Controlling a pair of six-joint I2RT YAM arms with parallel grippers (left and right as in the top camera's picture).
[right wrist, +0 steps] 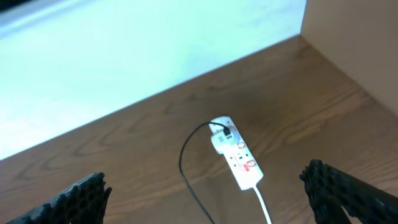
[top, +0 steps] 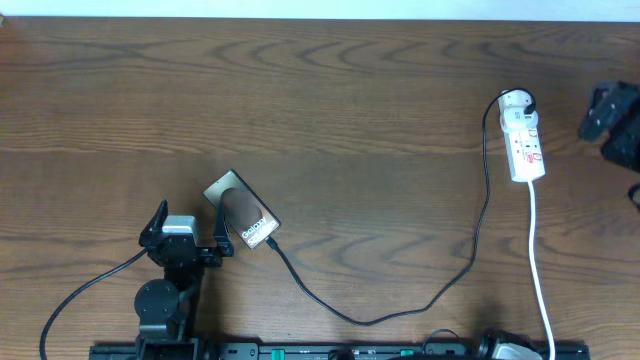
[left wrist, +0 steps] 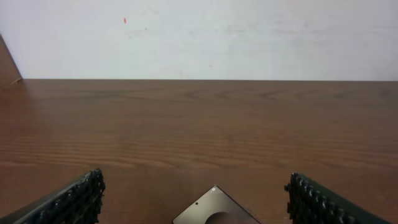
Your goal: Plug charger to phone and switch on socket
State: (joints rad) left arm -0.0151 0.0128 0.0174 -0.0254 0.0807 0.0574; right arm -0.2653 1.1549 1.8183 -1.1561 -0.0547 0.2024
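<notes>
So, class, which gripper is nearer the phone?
Left. The left gripper is open right beside the phone; the right gripper is far off at the other side, near the socket.

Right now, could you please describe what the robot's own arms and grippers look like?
Both arms are black. The left arm shows a round joint, a pale grey block near its wrist and a thin black cable trailing away. The right arm is mostly cut off at the frame edge. The left gripper and right gripper have black fingers with a ribbed, studded texture.

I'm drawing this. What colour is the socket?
The socket is white with red marks; right wrist view shows best.
</notes>
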